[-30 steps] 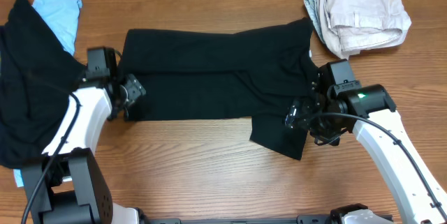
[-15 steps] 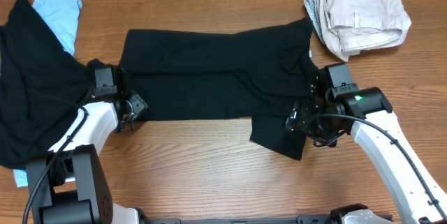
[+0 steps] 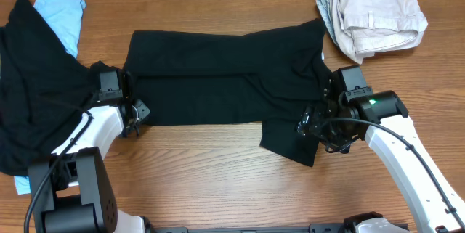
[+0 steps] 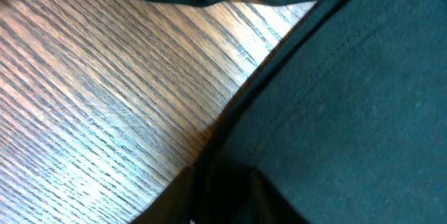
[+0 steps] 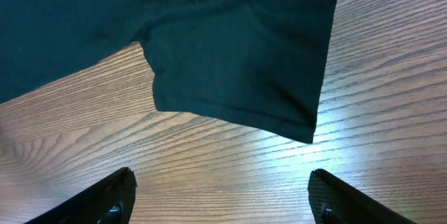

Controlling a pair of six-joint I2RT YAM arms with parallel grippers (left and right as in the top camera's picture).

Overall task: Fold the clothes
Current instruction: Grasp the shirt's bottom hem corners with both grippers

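A black shirt (image 3: 225,80) lies spread flat across the middle of the table, one sleeve (image 3: 290,139) sticking out toward the front. My left gripper (image 3: 138,108) is at its front left corner. In the left wrist view the left gripper (image 4: 220,185) has its jaws drawn close on the shirt's hem (image 4: 279,63). My right gripper (image 3: 314,125) hovers over the sleeve's right edge. In the right wrist view the right gripper (image 5: 223,199) is open over bare wood, with the sleeve (image 5: 244,70) just ahead of it.
A heap of black clothes (image 3: 33,95) lies at the left edge, over a light-blue piece (image 3: 62,11). Folded beige clothes (image 3: 374,15) sit at the back right. Bare wood (image 3: 203,175) runs along the front.
The left gripper dropped to the shirt's front left corner and its jaws closed in on the hem. The right gripper hardly moved.
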